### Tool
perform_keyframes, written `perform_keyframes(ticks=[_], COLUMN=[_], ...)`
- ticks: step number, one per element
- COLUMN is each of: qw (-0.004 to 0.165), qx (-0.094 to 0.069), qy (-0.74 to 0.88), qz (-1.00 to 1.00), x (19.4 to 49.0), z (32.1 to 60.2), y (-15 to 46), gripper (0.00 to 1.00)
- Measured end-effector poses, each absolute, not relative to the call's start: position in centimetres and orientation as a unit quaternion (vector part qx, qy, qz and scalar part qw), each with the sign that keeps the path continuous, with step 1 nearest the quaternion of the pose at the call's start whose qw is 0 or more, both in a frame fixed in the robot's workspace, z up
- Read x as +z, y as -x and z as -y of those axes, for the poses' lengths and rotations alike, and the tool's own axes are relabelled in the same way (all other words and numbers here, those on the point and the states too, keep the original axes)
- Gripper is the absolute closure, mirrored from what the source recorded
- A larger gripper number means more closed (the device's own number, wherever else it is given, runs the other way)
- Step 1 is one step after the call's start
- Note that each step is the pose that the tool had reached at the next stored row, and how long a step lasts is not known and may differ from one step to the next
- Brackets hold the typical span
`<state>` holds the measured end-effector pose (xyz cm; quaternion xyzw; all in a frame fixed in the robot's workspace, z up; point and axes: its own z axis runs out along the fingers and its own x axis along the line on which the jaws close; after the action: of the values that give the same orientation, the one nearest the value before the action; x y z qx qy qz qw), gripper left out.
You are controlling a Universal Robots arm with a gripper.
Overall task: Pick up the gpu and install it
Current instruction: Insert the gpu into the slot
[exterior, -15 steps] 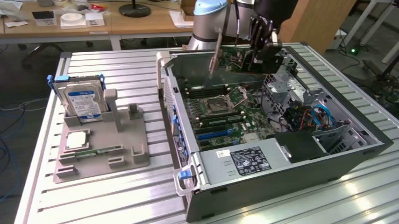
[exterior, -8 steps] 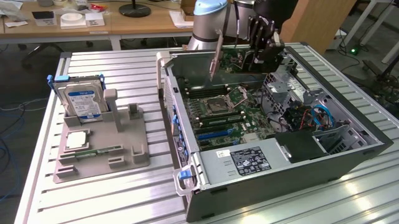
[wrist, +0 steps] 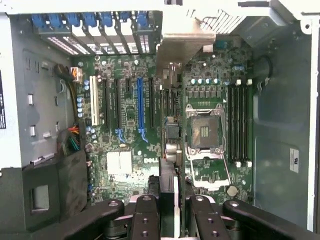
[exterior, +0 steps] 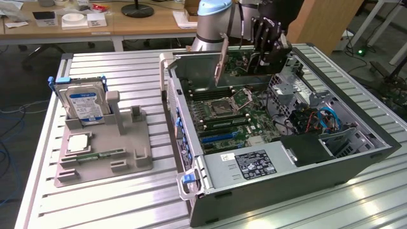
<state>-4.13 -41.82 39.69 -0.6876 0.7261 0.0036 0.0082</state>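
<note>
One gpu (exterior: 222, 59), in the tool (wrist: 172, 205), overhangs the motherboard (wrist: 130, 100).

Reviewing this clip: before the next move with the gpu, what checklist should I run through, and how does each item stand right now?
1. Grip: end effector closed on the gpu: ok.
2. Card held on edge, bracket end toward the case's rear openings: ok.
3. Card hangs above the motherboard, apart from it: ok.
4. Long blue slot bare: ok.
5. Card edge lined up with a slot: cannot tell.
6. Hard drive stands in its grey holder, outside the case: ok.
</note>
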Motion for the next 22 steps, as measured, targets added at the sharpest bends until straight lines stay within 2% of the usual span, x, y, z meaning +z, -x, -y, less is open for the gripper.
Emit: perform_keyframes(ticks=[4,22], qw=[0.027,0.026], qx=[-0.015,-0.013], qy=[0.687,0.688], qz=[-0.726,-0.725], x=[39.5,36.5], z=[41.8,42.4], y=[4.8,5.4], gripper=[0.72,0.72])
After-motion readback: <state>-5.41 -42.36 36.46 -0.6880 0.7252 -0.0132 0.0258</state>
